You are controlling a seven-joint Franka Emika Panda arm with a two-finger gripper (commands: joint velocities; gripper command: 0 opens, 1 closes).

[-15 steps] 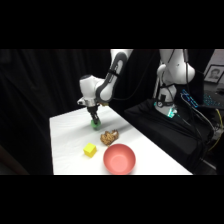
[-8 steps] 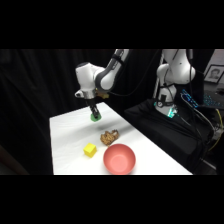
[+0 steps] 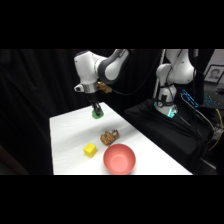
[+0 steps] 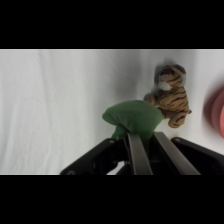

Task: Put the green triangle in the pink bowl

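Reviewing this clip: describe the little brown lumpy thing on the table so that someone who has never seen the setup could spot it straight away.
On the white table, find the pink bowl at the near edge. Just behind it, towards the arm, lies a small tiger-striped soft toy. The yellow block beside it is plain and square, while the toy is lumpy, orange-brown with dark stripes and a pale head.

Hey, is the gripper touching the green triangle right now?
Touching. In the wrist view the gripper has its two fingers closed on the green triangle; the side view shows it held off the table.
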